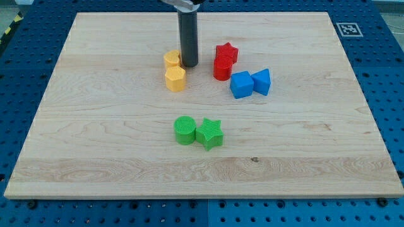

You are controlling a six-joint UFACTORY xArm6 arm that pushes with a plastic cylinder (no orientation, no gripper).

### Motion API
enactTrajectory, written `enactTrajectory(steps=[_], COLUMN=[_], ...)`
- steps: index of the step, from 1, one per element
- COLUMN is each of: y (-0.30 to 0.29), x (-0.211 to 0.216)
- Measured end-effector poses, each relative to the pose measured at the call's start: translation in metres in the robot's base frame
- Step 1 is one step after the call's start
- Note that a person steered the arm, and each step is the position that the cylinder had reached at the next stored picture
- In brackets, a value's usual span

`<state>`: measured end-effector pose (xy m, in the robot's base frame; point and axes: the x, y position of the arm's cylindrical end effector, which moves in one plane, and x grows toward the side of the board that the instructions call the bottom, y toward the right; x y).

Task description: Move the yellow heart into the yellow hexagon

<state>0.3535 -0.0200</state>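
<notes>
The yellow heart (172, 60) lies on the wooden board (95, 126), just above the yellow hexagon (175, 79); the two touch or nearly touch. My tip (189, 65) stands right beside the heart's right edge, above and to the right of the hexagon. The dark rod rises from it to the view's top.
A red star (226, 52) and a red cylinder (221, 68) sit to the right of my tip. A blue cube (240, 84) and a blue triangle (262, 81) lie further right. A green cylinder (185, 130) and a green star (209, 133) lie lower down.
</notes>
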Motion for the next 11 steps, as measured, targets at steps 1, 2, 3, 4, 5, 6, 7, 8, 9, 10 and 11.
enactTrajectory(steps=[1,2,3,4,5,6,7,8,9,10,11], y=[0.006,-0.009,-0.010,-0.014,-0.028,-0.057,-0.041,-0.028,-0.028,-0.028,-0.020], x=[-0.005,-0.005,-0.005,-0.005,-0.040,-0.045,-0.031,-0.022,-0.012,-0.012,-0.009])
